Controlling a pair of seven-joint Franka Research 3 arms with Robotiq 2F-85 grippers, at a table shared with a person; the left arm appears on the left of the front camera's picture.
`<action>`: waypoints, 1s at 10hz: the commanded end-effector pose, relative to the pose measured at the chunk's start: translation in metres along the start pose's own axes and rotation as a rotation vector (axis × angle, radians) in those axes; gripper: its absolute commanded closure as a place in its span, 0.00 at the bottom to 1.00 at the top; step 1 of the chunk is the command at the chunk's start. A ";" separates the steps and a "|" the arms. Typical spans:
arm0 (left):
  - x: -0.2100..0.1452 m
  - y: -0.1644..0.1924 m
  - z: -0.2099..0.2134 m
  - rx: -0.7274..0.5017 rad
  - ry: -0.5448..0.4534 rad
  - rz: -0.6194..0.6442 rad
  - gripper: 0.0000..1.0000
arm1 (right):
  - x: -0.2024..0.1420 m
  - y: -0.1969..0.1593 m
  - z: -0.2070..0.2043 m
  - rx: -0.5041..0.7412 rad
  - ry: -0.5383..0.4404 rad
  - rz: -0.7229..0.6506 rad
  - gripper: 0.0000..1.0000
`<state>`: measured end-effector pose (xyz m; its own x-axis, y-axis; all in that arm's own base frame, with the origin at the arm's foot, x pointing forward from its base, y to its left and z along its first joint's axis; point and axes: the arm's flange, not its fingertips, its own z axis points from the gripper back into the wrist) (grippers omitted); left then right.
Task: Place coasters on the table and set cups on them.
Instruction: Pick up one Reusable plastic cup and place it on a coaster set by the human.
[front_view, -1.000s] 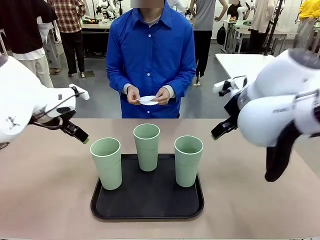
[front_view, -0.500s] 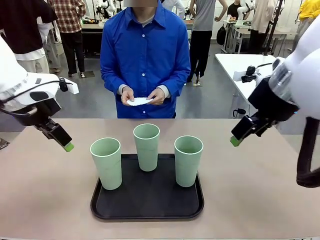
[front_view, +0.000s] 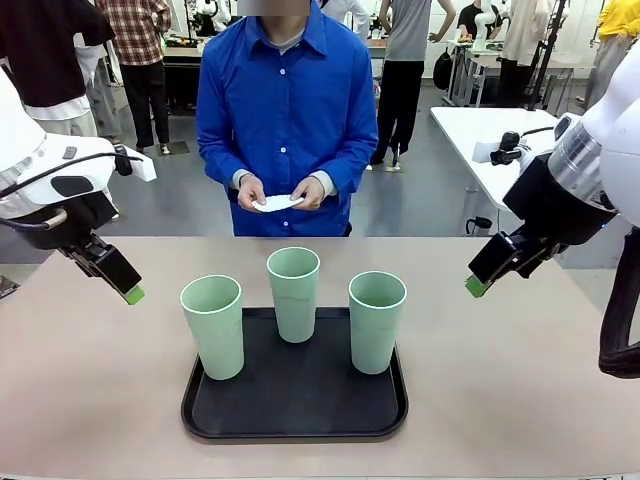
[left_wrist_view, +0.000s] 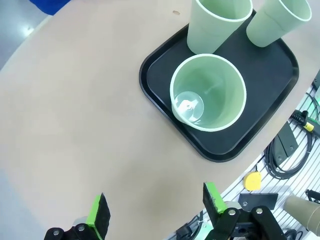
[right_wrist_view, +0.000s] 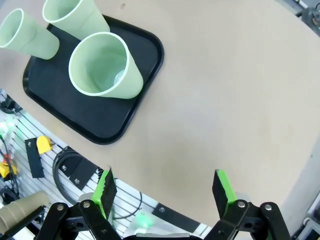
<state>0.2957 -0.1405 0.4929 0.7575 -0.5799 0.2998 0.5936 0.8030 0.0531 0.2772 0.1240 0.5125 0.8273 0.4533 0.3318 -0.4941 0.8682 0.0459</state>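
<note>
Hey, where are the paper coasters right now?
In the front view, the coasters are held in the person's hands at the far side of the table, straight beyond the middle cup on the black tray.

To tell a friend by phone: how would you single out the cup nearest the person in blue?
Find the black tray on the tan table. Of its three pale green cups, take the middle cup, set back at the far edge; the left cup and right cup stand nearer the near edge.
</note>
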 end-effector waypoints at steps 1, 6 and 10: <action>0.000 0.007 -0.005 -0.015 0.002 -0.012 0.00 | -0.001 0.000 0.001 0.001 0.001 0.000 0.00; -0.047 0.084 0.019 -0.671 -0.515 0.259 0.00 | -0.046 -0.134 -0.016 0.924 -0.208 -0.638 0.00; -0.104 0.152 -0.014 -0.960 -0.536 0.385 0.00 | -0.082 -0.181 -0.028 1.068 -0.217 -0.776 0.00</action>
<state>0.3260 0.0417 0.4908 0.8173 0.0347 0.5752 0.5234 0.3726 -0.7663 0.3058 -0.0703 0.4528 0.9810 -0.1922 0.0273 0.0254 0.2665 0.9635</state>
